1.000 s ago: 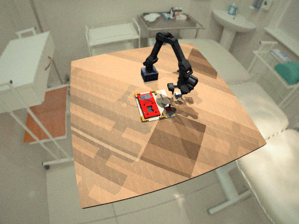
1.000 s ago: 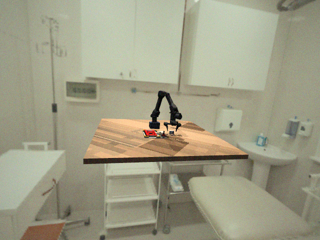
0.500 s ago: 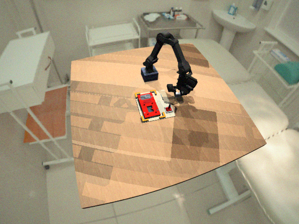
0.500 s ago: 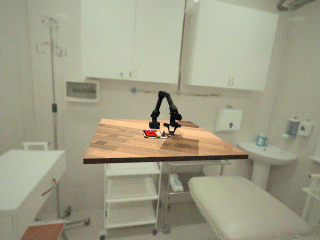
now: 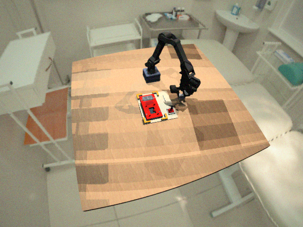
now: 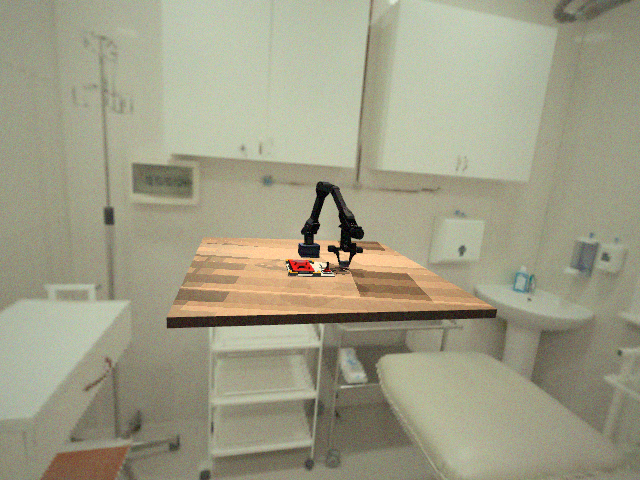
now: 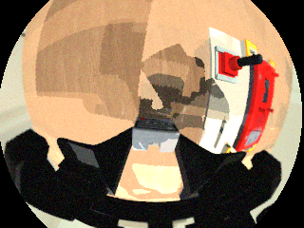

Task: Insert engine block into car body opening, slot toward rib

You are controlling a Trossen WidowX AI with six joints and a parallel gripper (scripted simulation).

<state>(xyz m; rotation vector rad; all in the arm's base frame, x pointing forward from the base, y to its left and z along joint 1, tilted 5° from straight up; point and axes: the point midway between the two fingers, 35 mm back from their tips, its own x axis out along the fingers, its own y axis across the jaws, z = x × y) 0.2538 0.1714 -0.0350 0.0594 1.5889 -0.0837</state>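
We have the grey engine block (image 5: 181,94) (image 6: 344,264) (image 7: 156,138) clamped in our gripper (image 5: 181,95) (image 6: 344,264) (image 7: 154,132), beside the white board (image 5: 160,99) (image 6: 320,268) (image 7: 234,89) and outside the opening (image 5: 152,110) in the red car body (image 5: 148,105) (image 6: 301,266) (image 7: 258,106), which lies on that board

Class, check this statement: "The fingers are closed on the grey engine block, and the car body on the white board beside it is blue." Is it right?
Not quite: the car body is red, as the top view shows. The rest stands.
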